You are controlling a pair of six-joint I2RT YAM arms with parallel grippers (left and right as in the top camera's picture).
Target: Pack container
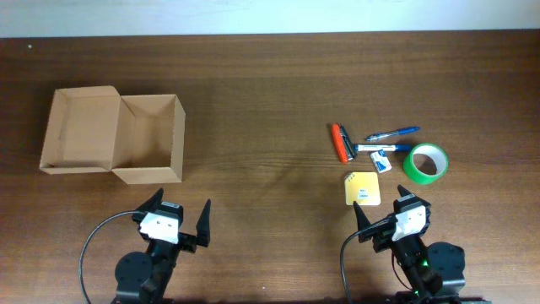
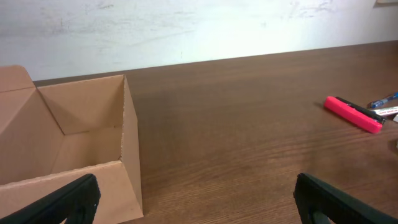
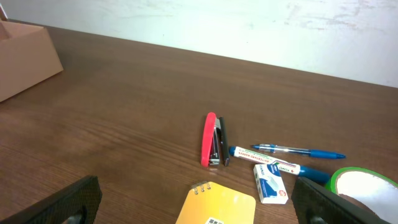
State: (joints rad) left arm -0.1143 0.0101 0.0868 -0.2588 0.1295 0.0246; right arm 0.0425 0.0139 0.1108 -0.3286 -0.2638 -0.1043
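Observation:
The container (image 1: pixel 150 135) is a tan cardboard box at the left of the table, its lid flap (image 1: pixel 80 131) laid open to the left; its near corner (image 2: pixel 93 174) shows at the left of the left wrist view. My left gripper (image 1: pixel 179 219) is open just in front of the box, nothing between its fingers. My right gripper (image 1: pixel 386 218) is open too, right in front of the yellow notepad (image 1: pixel 361 188) (image 3: pixel 217 206). Past the notepad lie a red stapler (image 1: pixel 341 142) (image 3: pixel 211 140), a blue pen (image 1: pixel 393 133), a marker (image 1: pixel 378 149), a staples box (image 3: pixel 270 183) and a green tape roll (image 1: pixel 424 163).
The box's side (image 3: pixel 25 59) shows at the far left of the right wrist view. Bare brown wood (image 1: pixel 261 143) lies between the box and the stationery. A pale wall (image 2: pixel 186 25) runs behind the table's far edge.

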